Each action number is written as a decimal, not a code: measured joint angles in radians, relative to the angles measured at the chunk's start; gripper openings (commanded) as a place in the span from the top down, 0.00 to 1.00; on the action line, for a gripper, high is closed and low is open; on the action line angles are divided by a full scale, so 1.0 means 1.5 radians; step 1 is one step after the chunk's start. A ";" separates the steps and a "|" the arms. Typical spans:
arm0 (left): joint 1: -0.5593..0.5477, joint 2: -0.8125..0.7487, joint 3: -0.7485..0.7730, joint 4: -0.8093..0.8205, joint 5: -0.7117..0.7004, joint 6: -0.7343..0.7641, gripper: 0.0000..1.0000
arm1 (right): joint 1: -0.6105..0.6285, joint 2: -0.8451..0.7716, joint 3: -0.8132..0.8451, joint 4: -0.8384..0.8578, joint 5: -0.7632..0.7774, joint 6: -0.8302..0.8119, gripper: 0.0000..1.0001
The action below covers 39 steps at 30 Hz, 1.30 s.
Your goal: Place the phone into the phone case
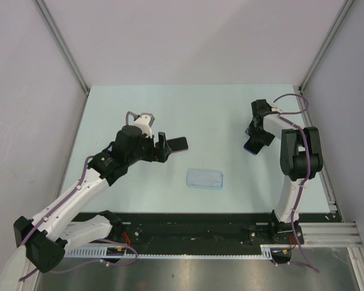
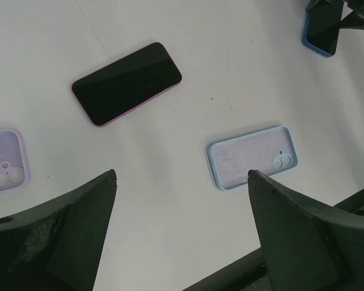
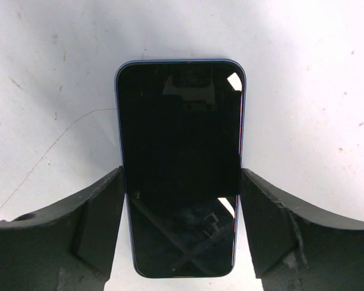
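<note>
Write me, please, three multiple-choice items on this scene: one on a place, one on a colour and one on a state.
1. Where is the blue-edged phone?
A. between the fingers of the right gripper
B. inside a case
C. against the far wall

2. What colour is the rim of the loose phone?
A. green
B. pink
C. yellow

3. How is the left gripper?
A. shut on a phone
B. shut on a case
C. open and empty

Answers:
1 A, the right wrist view shows a finger against each long side of it.
2 B, a pink edge runs along its lower side in the left wrist view.
3 C, its fingers stand wide apart with nothing held between them.
</note>
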 measured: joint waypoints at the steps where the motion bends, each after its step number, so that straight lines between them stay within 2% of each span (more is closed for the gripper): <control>1: 0.000 0.000 0.000 0.000 0.000 0.000 0.07 | 0.001 0.000 0.000 0.005 -0.004 -0.011 0.32; 5: 0.001 -0.004 0.000 0.000 -0.001 0.000 0.07 | 0.004 -0.008 -0.014 0.025 -0.021 -0.048 0.38; 9: 0.001 -0.009 0.000 0.000 -0.001 0.000 0.07 | 0.008 -0.028 -0.038 0.039 -0.052 -0.097 0.38; 13: 0.001 -0.009 0.000 0.000 0.000 0.000 0.07 | 0.019 -0.055 -0.069 0.049 -0.094 -0.172 0.41; 14: 0.001 -0.010 0.000 0.001 0.000 0.000 0.07 | 0.022 -0.062 -0.077 0.053 -0.107 -0.192 0.44; 19: 0.001 -0.010 0.000 0.001 0.002 0.000 0.07 | 0.032 -0.108 -0.109 0.080 -0.200 -0.277 0.49; 27: 0.001 -0.010 0.000 0.002 0.000 0.000 0.07 | 0.051 -0.203 -0.154 0.157 -0.348 -0.395 0.50; 31: 0.001 -0.011 0.000 0.002 -0.005 0.000 0.07 | 0.094 -0.247 -0.184 0.203 -0.458 -0.462 0.50; 39: 0.001 -0.046 -0.001 0.002 -0.052 -0.001 0.07 | 0.261 -0.245 -0.196 0.221 -0.565 -0.638 0.49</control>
